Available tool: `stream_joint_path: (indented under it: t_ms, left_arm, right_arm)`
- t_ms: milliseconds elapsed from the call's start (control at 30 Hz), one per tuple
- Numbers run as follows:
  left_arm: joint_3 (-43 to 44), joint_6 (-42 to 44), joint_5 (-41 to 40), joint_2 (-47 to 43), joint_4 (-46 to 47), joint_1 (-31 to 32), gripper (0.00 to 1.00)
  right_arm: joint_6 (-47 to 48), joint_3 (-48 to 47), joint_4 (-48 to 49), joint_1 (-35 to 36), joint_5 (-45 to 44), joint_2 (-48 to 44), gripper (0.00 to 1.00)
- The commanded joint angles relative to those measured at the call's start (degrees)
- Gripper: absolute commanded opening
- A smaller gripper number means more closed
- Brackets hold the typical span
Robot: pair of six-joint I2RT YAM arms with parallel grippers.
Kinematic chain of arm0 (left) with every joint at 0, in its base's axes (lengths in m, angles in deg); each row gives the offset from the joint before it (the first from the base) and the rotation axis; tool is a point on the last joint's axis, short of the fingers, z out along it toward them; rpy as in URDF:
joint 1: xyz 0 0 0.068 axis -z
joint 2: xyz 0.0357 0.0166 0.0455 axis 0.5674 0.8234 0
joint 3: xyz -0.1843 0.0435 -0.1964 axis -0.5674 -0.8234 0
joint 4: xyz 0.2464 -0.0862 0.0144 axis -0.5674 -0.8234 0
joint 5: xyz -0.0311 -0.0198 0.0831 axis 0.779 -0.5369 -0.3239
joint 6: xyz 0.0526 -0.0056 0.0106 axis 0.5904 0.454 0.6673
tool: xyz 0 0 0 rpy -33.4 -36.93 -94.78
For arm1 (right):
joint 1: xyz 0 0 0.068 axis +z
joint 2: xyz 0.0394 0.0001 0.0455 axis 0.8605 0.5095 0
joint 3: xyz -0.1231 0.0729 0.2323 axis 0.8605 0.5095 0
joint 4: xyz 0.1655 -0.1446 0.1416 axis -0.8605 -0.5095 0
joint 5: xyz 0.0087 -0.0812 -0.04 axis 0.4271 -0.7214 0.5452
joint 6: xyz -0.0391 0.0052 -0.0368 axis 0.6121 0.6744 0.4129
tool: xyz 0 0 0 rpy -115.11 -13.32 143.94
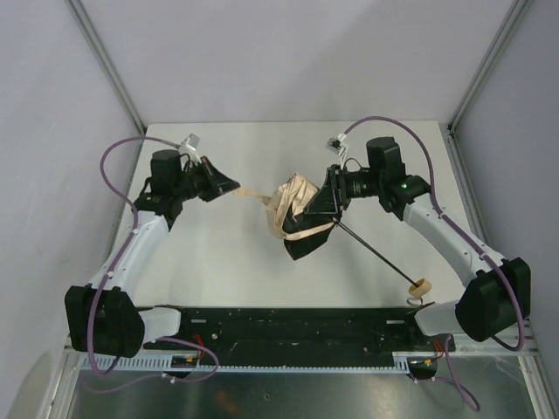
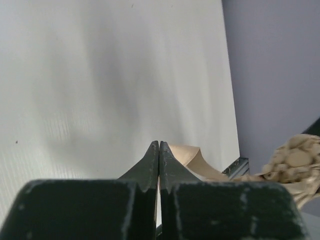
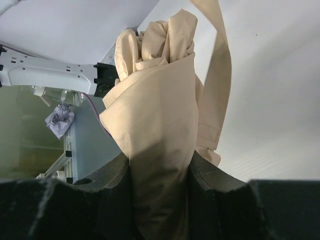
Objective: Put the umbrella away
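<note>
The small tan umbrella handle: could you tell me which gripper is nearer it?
Right. The right gripper clamps the beige fabric canopy up the black shaft; the left gripper lies beyond that.

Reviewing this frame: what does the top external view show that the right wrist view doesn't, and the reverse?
Only top external: the umbrella's black shaft and tan handle trailing off to the near right, and the left gripper shut on the end of the strap. Only right wrist: the fabric's crumpled folds up close, squeezed between two dark fingers. Both: the beige canopy clamped in the right gripper, with the strap leading off it.
</note>
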Motion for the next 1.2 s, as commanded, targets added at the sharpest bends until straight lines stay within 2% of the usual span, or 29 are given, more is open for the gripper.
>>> stream_joint_path:
  t_ms: [0, 100, 133, 233, 300, 333, 433, 633, 733, 867, 1000, 1167]
  left_arm:
    - [-3.73, 1.26, 1.86, 0.90, 1.14, 0.20, 0.00]
    - [-8.05, 1.44, 0.17, 0.50, 1.02, 0.18, 0.00]
    - [-9.30, 1.55, 0.30, 0.87, 0.87, 0.22, 0.04]
    - [-12.51, 1.98, 2.07, 2.08, 0.69, 0.18, 0.41]
    - [-13.87, 2.22, 1.40, 0.92, 0.70, 0.13, 0.57]
    - [-14.14, 2.29, 0.69, -0.19, 0.67, 0.16, 0.63]
    - [-13.65, 3.06, -1.23, -4.53, 0.65, 0.08, 0.69]
    - [-11.24, 4.32, -0.69, -9.86, -0.35, -0.07, 0.86]
    - [-10.38, 4.52, 1.09, -11.46, -0.51, -0.01, 0.94]
    - [-11.29, 3.47, 2.17, -14.65, -0.63, -0.04, 0.95]
    - [-14.14, 1.76, 1.84, -18.87, -0.62, -0.02, 0.91]
    - [-18.85, -0.32, -1.40, -24.80, -0.80, -0.10, 0.88]
  right_arm:
    - [-4.78, -1.17, 8.22, -1.53, 2.26, -3.62, 0.00]
    - [-10.48, -1.16, 15.38, -3.36, 3.29, -3.80, 0.00]
    - [-12.89, -1.16, 18.46, -3.90, 4.07, -3.76, 0.00]
    - [-19.12, -1.21, 27.34, -4.50, 5.73, -3.30, 0.00]
    - [-21.48, -1.28, 30.58, -5.04, 6.37, -2.63, 0.00]
    - [-21.77, -1.35, 30.90, -5.53, 6.41, -2.21, 0.00]
    - [-19.81, -1.88, 28.91, -7.80, 5.30, -1.13, 0.00]
    - [-7.81, -6.27, 17.42, -13.38, -3.70, 0.31, 0.00]
    - [4.34, -12.07, 6.25, -13.74, -17.18, 2.25, 0.00]
    - [16.26, -19.36, -2.18, -12.34, -37.17, 6.28, 0.00]
    - [25.57, -22.63, -2.29, -6.07, -55.87, 10.27, 0.00]
    - [34.26, -19.50, 2.25, 7.25, -73.56, 18.48, 0.00]
